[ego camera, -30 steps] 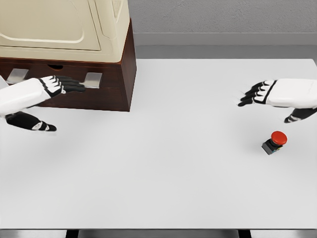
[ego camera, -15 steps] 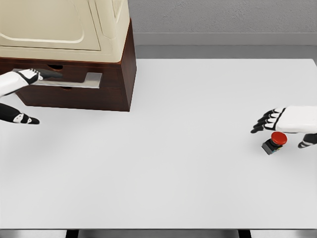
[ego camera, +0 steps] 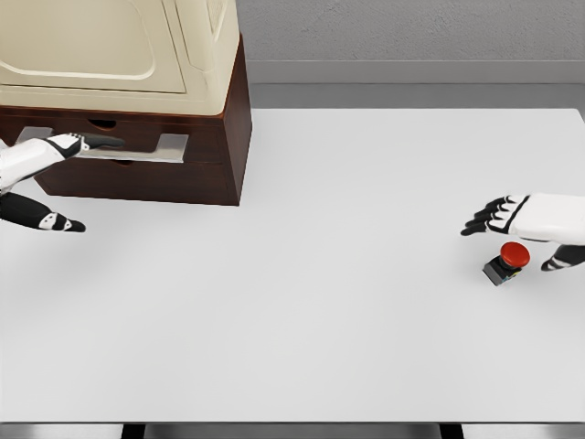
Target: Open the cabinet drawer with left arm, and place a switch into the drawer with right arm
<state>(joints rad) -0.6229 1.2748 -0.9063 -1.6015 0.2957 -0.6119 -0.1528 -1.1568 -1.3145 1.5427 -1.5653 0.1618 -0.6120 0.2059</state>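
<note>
Head view: left hand (ego camera: 41, 151) at nine o'clock, fingers flat on drawer handle (ego camera: 137, 148). Right hand (ego camera: 526, 219) spread over red switch (ego camera: 507, 262) at three o'clock. Could slip off handle; no hooked grip.

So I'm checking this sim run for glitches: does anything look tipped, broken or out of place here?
Nothing stands out. The switch sits upright on the white table under the open right hand. The cabinet stands square at the table's back left, its drawer about shut, the left hand at its metal handle.
</note>
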